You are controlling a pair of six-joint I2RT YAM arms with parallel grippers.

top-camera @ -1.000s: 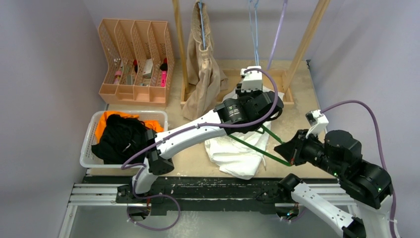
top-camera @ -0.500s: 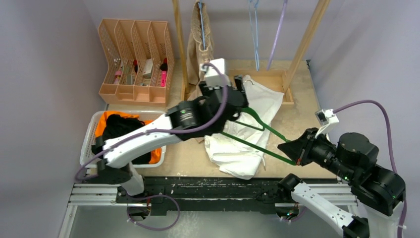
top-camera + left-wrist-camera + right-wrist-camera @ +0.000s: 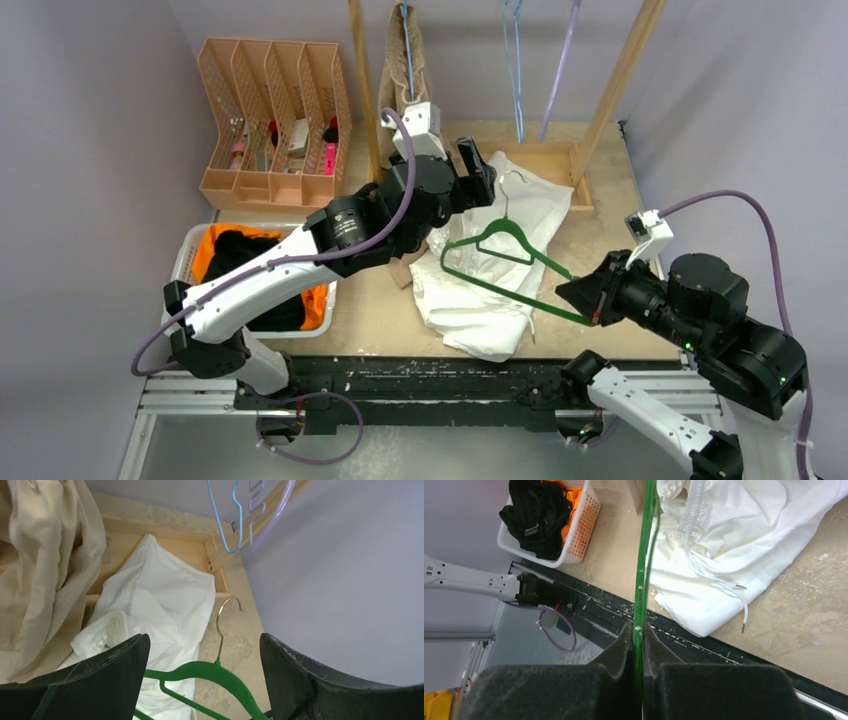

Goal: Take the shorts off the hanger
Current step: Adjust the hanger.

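The white shorts lie crumpled on the table, also in the left wrist view and the right wrist view. A green hanger sits above them with no cloth on it. My right gripper is shut on its lower bar. My left gripper is open and empty above the shorts' far end, with the hanger between its fingers' line of sight. The beige shorts hang on the rack. The orange shorts and black shorts lie in a basket.
A white basket stands at the left front. A peach file organiser stands at the back left. The wooden rack holds an empty blue hanger and a purple hanger.
My left arm has swung left and back off the white shorts, toward the beige shorts. The green hanger now shows whole above the white shorts, still held by my right gripper.
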